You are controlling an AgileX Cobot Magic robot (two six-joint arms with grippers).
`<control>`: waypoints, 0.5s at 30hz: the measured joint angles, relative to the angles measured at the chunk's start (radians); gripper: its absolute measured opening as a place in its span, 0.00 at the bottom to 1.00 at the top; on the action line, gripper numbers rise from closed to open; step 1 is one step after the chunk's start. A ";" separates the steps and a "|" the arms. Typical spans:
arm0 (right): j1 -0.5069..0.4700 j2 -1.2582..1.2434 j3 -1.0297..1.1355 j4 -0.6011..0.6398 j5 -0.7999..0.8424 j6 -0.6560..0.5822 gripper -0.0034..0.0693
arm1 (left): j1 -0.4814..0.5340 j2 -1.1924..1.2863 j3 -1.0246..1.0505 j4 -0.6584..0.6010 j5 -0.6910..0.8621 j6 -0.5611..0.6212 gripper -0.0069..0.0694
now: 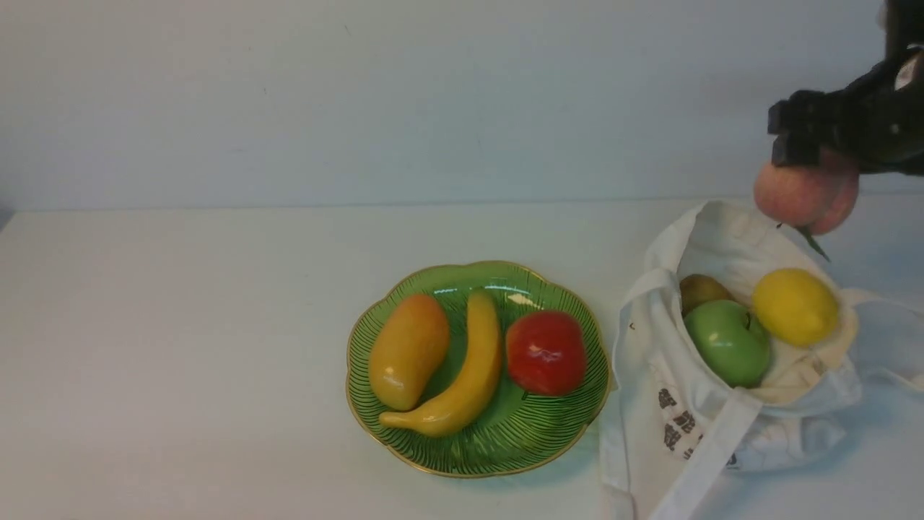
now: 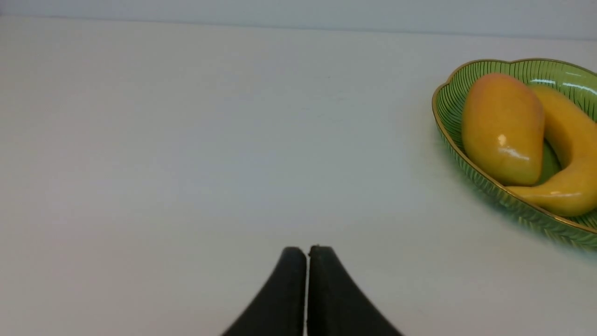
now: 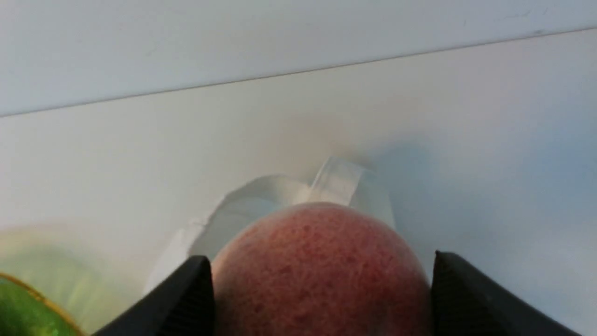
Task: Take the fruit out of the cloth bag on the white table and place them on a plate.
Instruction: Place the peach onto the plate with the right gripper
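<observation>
White matte bench (image 1: 180, 361) held a soft white cloth bag (image 1: 671, 375) at its right edge. Above it the right tool (image 1: 819, 152) pinched a matte pink peach (image 1: 805, 195); the left tool (image 2: 307, 280) was pressed together.

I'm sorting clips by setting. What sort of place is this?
Probably a robotics lab or test bench, not a home: a plain white table against a blank wall, a robot's right hand holding a peach above a cloth bag, and glossy fruit staged on a green plate.

right arm (image 1: 866, 123): black, boxy (blurred, perhaps glossy) | left fingers (image 2: 284, 298): black, tapered
</observation>
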State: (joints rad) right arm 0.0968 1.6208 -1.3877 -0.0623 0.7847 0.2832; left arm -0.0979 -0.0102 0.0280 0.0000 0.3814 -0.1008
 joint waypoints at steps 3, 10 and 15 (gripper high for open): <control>0.016 -0.036 0.000 0.090 0.026 -0.061 0.79 | 0.000 0.000 0.000 0.000 0.000 0.000 0.08; 0.187 0.013 -0.001 0.340 0.065 -0.260 0.79 | 0.000 0.000 0.000 0.000 0.000 0.000 0.08; 0.347 0.123 -0.001 0.389 0.053 -0.353 0.79 | 0.000 0.000 0.000 0.000 0.000 0.000 0.08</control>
State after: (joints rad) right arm 0.4441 1.7441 -1.3887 0.3263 0.8377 -0.0696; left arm -0.0979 -0.0102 0.0280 0.0000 0.3814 -0.1008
